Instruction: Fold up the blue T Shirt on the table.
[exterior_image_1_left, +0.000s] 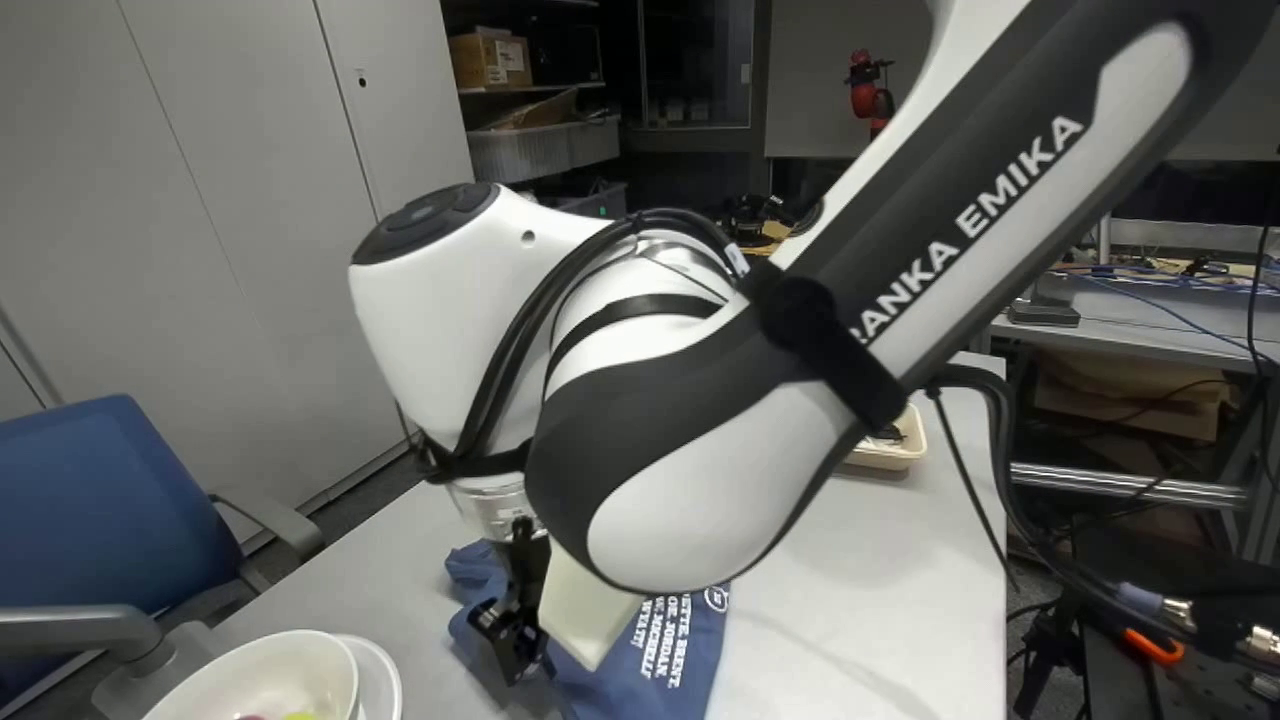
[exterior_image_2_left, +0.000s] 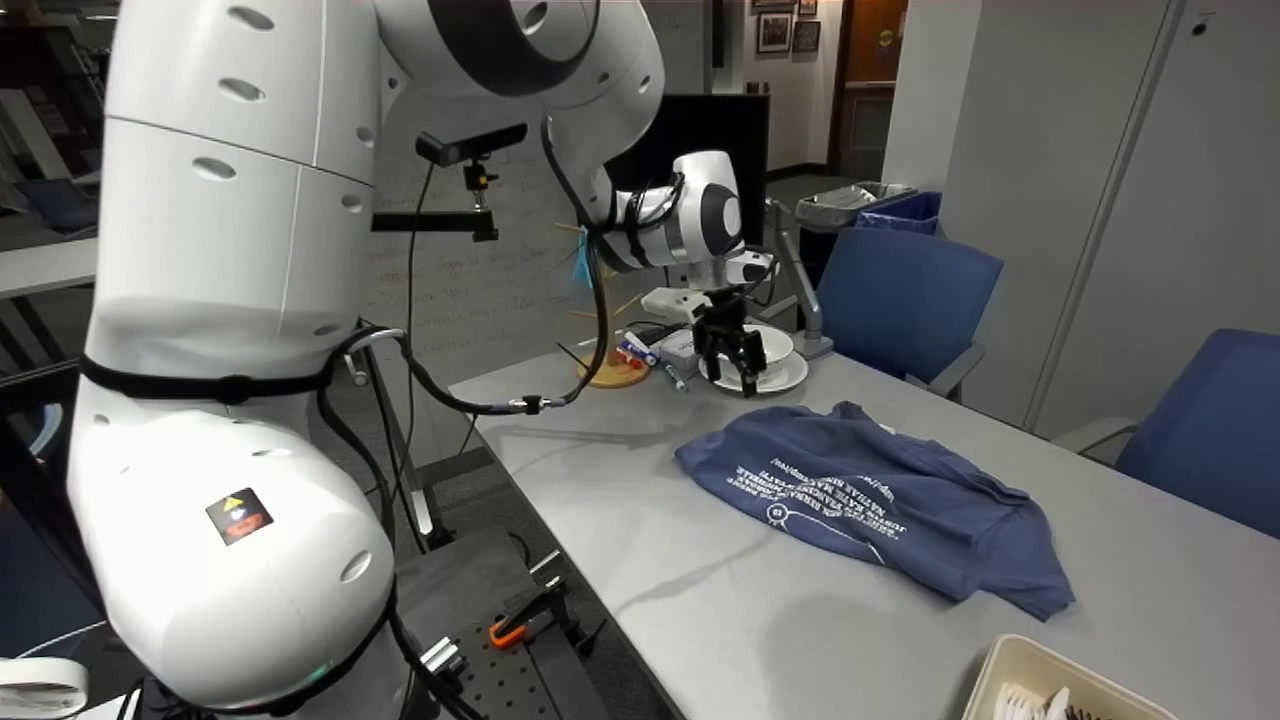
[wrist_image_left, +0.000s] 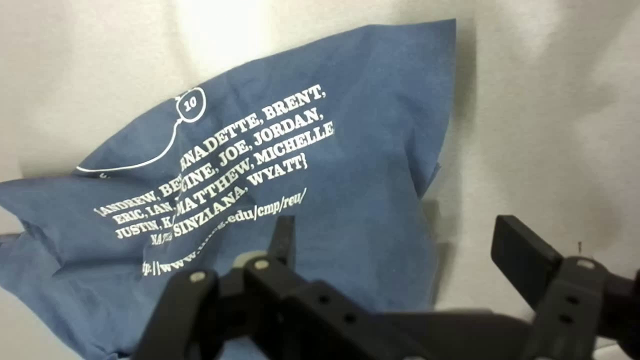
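Your fingers (wrist_image_left: 525, 260) stand wide apart in the wrist view, with nothing gripped between them. One overlaps the blue T-shirt (wrist_image_left: 250, 200) and its mate sits over the pale surface (wrist_image_left: 540, 125) beside it, so from above you straddle an edge of the cloth. Creases cut across the white lettering (wrist_image_left: 235, 160) and swallow a few letters. A white line drawing (wrist_image_left: 191, 104) runs off at the border; some fabric may be turned under there, but you can't be sure.

In an exterior view, the arm (exterior_image_1_left: 670, 470) hides much of the T-shirt. You see cloth on both sides of the fingers, yet can't tell from this angle whether they touch it. A white bowl (exterior_image_1_left: 240, 668) and a plate (exterior_image_1_left: 382, 680) sit near.

In an exterior view, nearly all of the T-shirt shows, lying on the surface between the plate and a beige tray (exterior_image_2_left: 1010, 655). Your fingers hang above its far end, near the bowl, and look apart from the fabric. You have a long, rumpled shape with uneven edges rather than a neat packet. At most, it seems, one loose fold is made, and that could be plain bunching. Left for you, by that reading: pinch an edge, carry it across, fold again into something compact, and flatten the creases.
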